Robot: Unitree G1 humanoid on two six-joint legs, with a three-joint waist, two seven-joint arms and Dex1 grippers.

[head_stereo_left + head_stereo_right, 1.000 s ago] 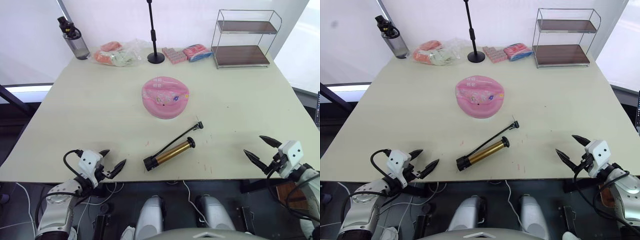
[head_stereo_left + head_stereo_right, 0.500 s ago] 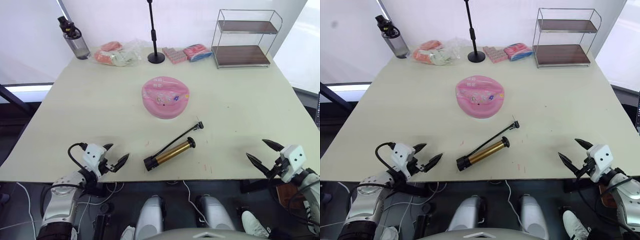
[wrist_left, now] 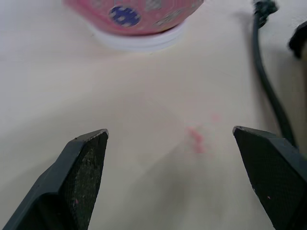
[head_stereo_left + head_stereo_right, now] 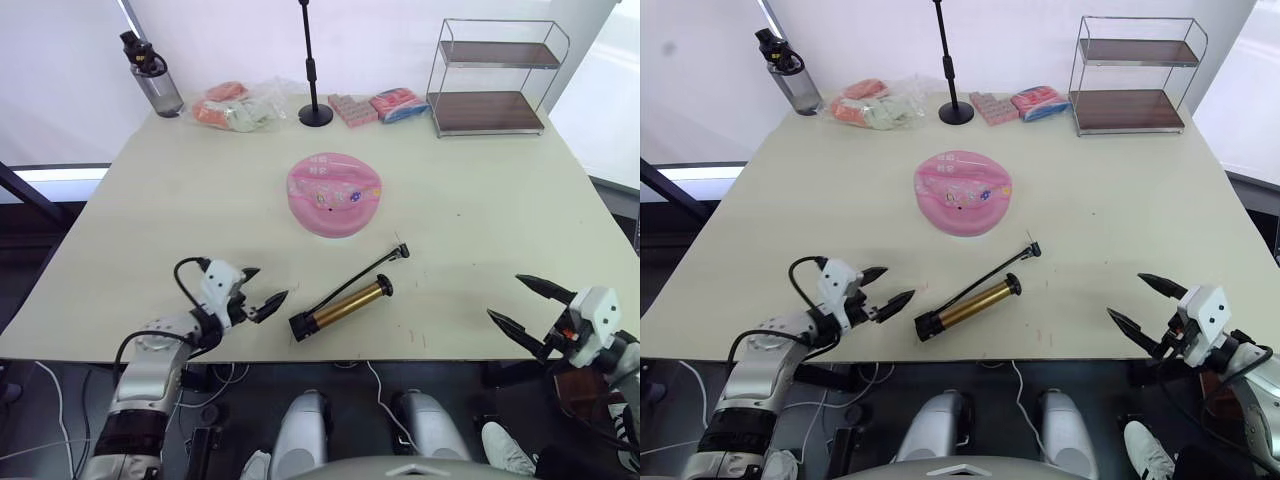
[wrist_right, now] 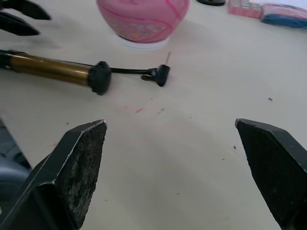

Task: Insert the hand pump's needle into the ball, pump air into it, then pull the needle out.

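The pink ball (image 4: 334, 194) lies flattened on a white ring at the table's middle. Nearer me, the gold hand pump (image 4: 345, 305) rests diagonally. Its black hose runs up to the needle (image 4: 400, 247), which points upward, apart from the ball. My left gripper (image 4: 272, 281) is open, low over the table just left of the pump's black end and touching nothing. The right gripper (image 4: 503, 296) is open at the table's front right edge, empty. In the right wrist view, the needle (image 5: 167, 57) stands to the right of the pump (image 5: 53, 68).
Along the back edge stand a water bottle (image 4: 152, 75), a clear bag of snacks (image 4: 235, 105), a black microphone stand (image 4: 312, 70), pink packets (image 4: 375, 105) and a wire two-tier shelf (image 4: 490, 75). The table's front edge (image 4: 400, 355) runs just in front of the pump.
My left gripper has come forward and rightward over the table, ending close to the pump's black end. The right gripper stays near the front right edge, still open.
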